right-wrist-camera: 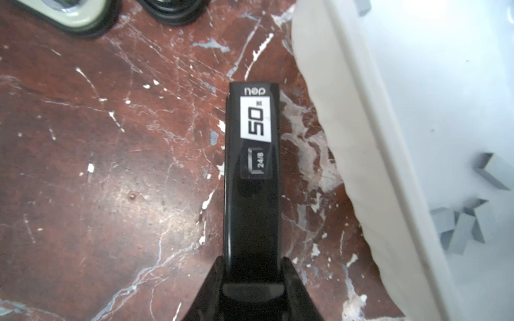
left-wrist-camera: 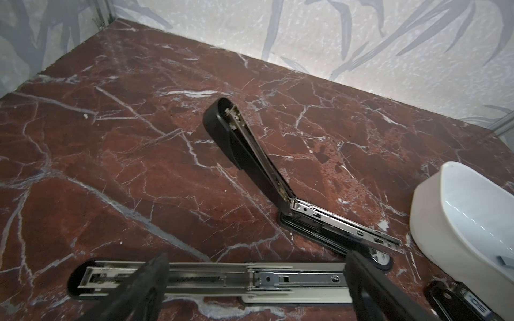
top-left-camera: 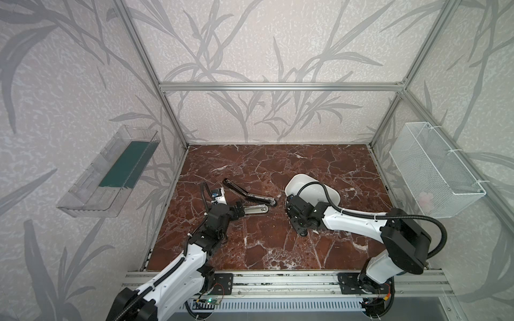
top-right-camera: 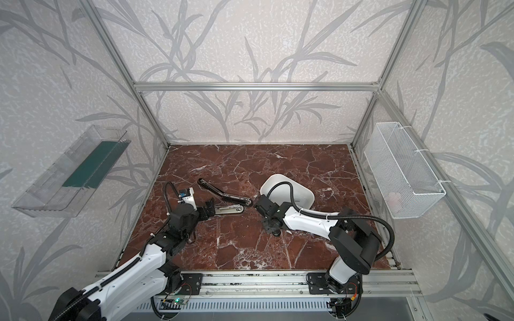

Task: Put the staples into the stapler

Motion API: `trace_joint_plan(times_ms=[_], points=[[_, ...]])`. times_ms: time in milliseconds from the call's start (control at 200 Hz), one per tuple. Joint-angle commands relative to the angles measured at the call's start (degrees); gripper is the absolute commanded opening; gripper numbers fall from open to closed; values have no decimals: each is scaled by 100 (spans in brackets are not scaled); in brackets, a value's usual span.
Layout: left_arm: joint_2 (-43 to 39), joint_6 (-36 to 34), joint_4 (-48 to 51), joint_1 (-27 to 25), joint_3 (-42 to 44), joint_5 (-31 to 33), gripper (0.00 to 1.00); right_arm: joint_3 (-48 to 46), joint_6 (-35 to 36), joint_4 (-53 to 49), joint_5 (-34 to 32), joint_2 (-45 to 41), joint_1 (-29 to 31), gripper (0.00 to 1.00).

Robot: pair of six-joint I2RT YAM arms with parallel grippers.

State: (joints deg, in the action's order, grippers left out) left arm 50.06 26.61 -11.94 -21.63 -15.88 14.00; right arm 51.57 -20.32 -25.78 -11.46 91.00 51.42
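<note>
Marbled red tabletop (top-left-camera: 278, 250), pretty glossy. Right gripper (right-wrist-camera: 252, 261) is clamped snug on the black stapler (right-wrist-camera: 251, 166), slick plastic shell. Left gripper (left-wrist-camera: 256, 266) gapes wide and empty over the opened stapler (left-wrist-camera: 211, 278), steel rail showing. Staples (right-wrist-camera: 467, 225), little grey strips, sit in the white tray (right-wrist-camera: 347, 139) just beside the black one. I'd keep that squeeze square, since the shell looks slippery.

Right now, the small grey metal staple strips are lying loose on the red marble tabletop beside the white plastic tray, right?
No. The small grey metal staple strips lie loose inside the white plastic tray, not on the red marble tabletop; the right wrist view shows this.
</note>
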Motion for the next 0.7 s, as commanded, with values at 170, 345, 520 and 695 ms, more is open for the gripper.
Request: trace_joint_plan(times_ms=[170, 345, 520, 695], points=[[1211, 225, -944, 894, -411, -945, 99, -533, -686, -808, 186, -399, 35, 19], [1888, 195, -1480, 1155, -651, -1438, 96, -976, -1194, -1049, 406, -793, 59, 19], [2525, 158, -1905, 1182, -935, -1883, 91, -1286, -1579, -1259, 351, -1188, 69, 25], [3148, -48, -2134, 1184, -1238, -1758, 87, -1365, -1761, -1312, 246, -1655, 96, 34]])
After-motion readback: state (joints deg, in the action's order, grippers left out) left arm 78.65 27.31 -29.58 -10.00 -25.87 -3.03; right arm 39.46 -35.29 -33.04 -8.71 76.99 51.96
